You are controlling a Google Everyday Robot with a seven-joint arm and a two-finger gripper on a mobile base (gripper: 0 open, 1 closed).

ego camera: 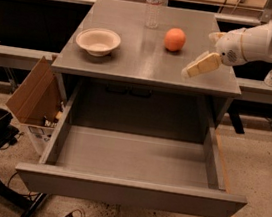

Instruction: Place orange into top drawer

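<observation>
Orange (175,39) on counter (146,69), right of beige bowl (98,41). Gripper (200,56) near orange's right, above counter's right side, fingers spread apart, grasping nothing. Top drawer (129,191) pulled open below.

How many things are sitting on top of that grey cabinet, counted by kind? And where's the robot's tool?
Bowl: 1
Orange: 1
Bottle: 1
Total: 3
The tool hovers near the right edge of the cabinet top, to the right of the orange.
</observation>
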